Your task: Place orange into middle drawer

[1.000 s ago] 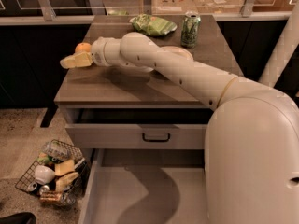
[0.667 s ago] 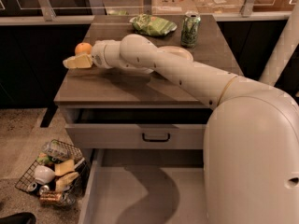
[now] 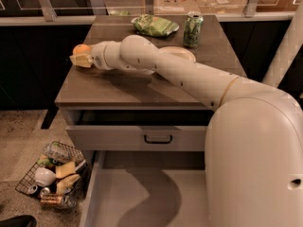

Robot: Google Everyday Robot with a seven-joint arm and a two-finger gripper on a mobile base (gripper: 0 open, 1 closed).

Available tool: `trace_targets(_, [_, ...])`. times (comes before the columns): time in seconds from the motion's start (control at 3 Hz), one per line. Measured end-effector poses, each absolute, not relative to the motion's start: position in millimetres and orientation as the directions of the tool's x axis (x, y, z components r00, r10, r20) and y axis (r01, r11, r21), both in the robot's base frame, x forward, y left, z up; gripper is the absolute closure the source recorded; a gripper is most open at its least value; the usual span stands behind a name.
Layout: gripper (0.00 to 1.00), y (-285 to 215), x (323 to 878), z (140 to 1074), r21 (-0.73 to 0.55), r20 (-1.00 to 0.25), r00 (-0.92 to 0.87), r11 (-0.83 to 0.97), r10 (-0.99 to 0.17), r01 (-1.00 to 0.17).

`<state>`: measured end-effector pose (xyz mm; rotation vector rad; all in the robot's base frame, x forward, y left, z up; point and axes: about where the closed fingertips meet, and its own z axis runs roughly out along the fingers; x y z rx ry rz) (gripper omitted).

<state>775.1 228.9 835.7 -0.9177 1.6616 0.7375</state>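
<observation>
The orange (image 3: 81, 49) is small and round, at the left edge of the cabinet top. My gripper (image 3: 80, 59) reaches left across the top, its pale yellow fingers (image 3: 83, 61) closing around the lower half of the orange, which still rests on the surface. The middle drawer (image 3: 142, 197) is pulled open low at the front, showing a bare grey floor and a pale left wall. It lies below and to the right of the gripper. My arm's bulky white body hides the drawer's right part.
The upper drawer (image 3: 157, 138) with a black handle is slightly open above the middle drawer. A green bag (image 3: 155, 25), a green can (image 3: 192, 23) and a white bowl (image 3: 179, 54) stand on the cabinet top. A wire basket (image 3: 52, 174) of litter is on the floor at left.
My gripper was wide open and is now closing on the orange, at the left edge of the cabinet top.
</observation>
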Motion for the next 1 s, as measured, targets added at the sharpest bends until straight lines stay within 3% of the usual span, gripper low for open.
trace_targets(0.33, [0.86, 231.3, 774.3, 834.9, 0.027, -0.965, -0.155, 0.513, -0.210, -0.858])
trace_targets(0.67, [1.00, 233.8, 773.4, 834.1, 0.028, -0.965, -0.156, 0.510, -0.210, -0.860])
trace_targets(1.0, [1.00, 233.9, 773.3, 834.0, 0.028, -0.965, -0.156, 0.510, -0.210, -0.860])
